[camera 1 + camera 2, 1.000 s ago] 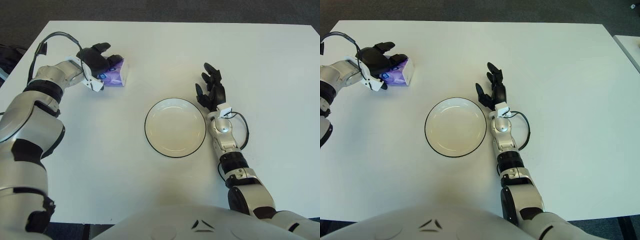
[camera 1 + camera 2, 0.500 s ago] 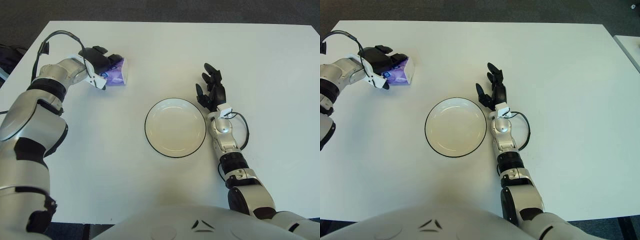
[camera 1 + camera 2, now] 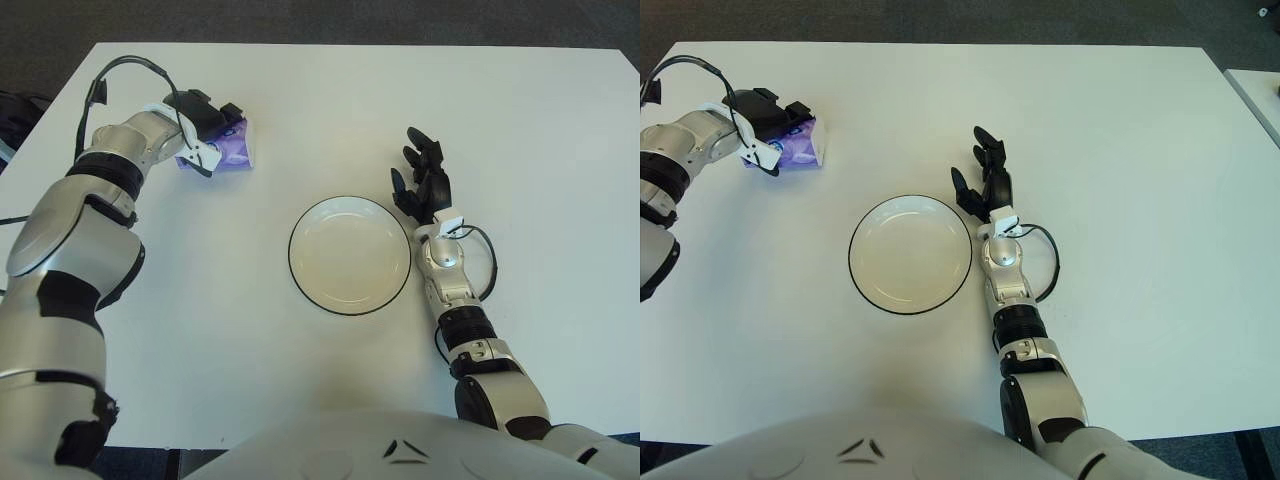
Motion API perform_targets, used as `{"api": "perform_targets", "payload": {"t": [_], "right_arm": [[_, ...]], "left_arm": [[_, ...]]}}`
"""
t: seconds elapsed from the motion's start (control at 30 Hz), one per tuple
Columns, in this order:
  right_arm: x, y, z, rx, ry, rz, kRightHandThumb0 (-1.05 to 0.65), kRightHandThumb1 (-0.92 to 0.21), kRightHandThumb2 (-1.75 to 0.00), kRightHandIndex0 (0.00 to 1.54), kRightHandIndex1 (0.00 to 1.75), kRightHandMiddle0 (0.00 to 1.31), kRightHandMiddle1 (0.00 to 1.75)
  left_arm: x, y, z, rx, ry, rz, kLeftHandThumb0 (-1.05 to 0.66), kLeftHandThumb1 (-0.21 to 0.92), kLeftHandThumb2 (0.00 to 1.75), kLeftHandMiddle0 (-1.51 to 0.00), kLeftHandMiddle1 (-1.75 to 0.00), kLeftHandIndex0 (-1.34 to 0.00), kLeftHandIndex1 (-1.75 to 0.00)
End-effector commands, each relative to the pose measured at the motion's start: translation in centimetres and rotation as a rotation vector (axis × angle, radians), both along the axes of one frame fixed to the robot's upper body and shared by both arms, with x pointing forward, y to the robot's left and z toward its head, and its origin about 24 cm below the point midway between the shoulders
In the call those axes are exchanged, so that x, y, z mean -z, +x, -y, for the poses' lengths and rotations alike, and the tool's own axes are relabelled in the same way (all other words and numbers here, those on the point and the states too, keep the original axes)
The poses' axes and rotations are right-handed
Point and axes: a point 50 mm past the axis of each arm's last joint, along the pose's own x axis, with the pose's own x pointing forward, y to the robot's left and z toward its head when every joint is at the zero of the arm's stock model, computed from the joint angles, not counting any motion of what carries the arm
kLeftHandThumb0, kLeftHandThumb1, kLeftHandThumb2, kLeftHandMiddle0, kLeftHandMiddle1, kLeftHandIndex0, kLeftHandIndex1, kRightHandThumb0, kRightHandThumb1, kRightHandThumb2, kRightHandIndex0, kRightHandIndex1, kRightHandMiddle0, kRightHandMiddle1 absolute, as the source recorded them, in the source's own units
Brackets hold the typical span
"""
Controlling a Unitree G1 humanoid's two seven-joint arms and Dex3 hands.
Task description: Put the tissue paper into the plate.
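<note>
The tissue paper (image 3: 230, 150) lies far left on the worktop (image 3: 320, 380), the left robot hand (image 3: 205, 125) curled around it. It looks unlifted; carrying to the empty plate (image 3: 350, 255) remains. The right robot hand (image 3: 422, 185), fingers spread, idles just right of the plate.

Left robot hand (image 3: 204, 122) around tissue pack (image 3: 232, 150)

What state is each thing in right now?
Tissue pack: on the table, far left, outside the plate.
Plate: empty, at the table's middle.
Left hand: fingers closed over the tissue pack.
Right hand: open, holding nothing, beside the plate's right edge.
Table: white top.
</note>
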Motion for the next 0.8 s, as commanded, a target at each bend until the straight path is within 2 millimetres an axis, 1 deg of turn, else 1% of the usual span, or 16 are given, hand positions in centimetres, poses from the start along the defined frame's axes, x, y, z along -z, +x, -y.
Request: {"api": "perform_targets", "payload": {"t": [0.0,0.1,0.17,0.2,0.27,0.3,0.37,0.6,0.77], "right_arm": [[5.1,-2.4,0.8,0.037,-0.001,-0.231,-0.58,-0.89,-0.49,0.11,0.55,0.0,0.67],[5.0,-2.4,0.8,0.035,0.001,-0.231,-0.59,-0.89,-0.49,0.11,0.55,0.0,0.68],[5.0,-2.4,0.8,0.034,0.001,-0.231,-0.59,-0.89,-0.5,0.11,0.55,0.0,0.67],[5.0,-2.4,0.8,0.034,0.001,-0.231,-0.59,-0.89,-0.5,0.11,0.55,0.0,0.67],[5.0,-2.4,0.8,0.033,-0.002,-0.231,-0.59,-0.89,-0.5,0.12,0.56,0.0,0.67],[5.0,-2.4,0.8,0.032,-0.003,-0.231,-0.59,-0.89,-0.5,0.12,0.56,0.0,0.67],[5.0,-2.4,0.8,0.032,-0.006,-0.23,-0.59,-0.89,-0.5,0.12,0.56,0.0,0.66],[5.0,-2.4,0.8,0.034,-0.007,-0.231,-0.58,-0.89,-0.5,0.12,0.56,0.0,0.66],[5.0,-2.4,0.8,0.029,-0.002,-0.23,-0.57,-0.88,-0.51,0.12,0.57,0.0,0.67]], "left_arm": [[4.8,-1.7,-0.9,-0.011,0.057,-0.171,-0.73,0.48,0.68,-0.66,-1.71,-0.47,-1.73],[5.1,-1.8,-0.8,-0.003,0.047,-0.163,-0.71,0.47,0.7,-0.74,-1.73,-0.58,-1.74],[5.2,-1.8,-0.7,0.005,0.047,-0.156,-0.7,0.47,0.7,-0.79,-1.74,-0.63,-1.74],[5.2,-1.8,-0.7,0.008,0.047,-0.153,-0.63,0.39,0.9,-0.81,-1.74,-0.68,-1.67],[5.3,-1.9,-0.6,0.027,0.048,-0.137,-0.58,0.31,1.08,-0.85,-1.74,-0.74,-1.6],[5.4,-1.9,-0.6,0.041,0.045,-0.124,-0.56,0.28,1.15,-0.86,-1.74,-0.77,-1.57],[5.6,-2.0,-0.6,0.06,0.037,-0.105,-0.55,0.25,1.2,-0.89,-1.75,-0.8,-1.53],[5.9,-2.3,-0.6,0.078,-0.015,-0.056,-0.53,0.22,1.24,-0.94,-1.75,-0.83,-1.48],[6.2,-2.4,-0.6,0.07,-0.04,-0.047,-0.52,0.24,1.22,-0.95,-1.75,-0.82,-1.48]]}}
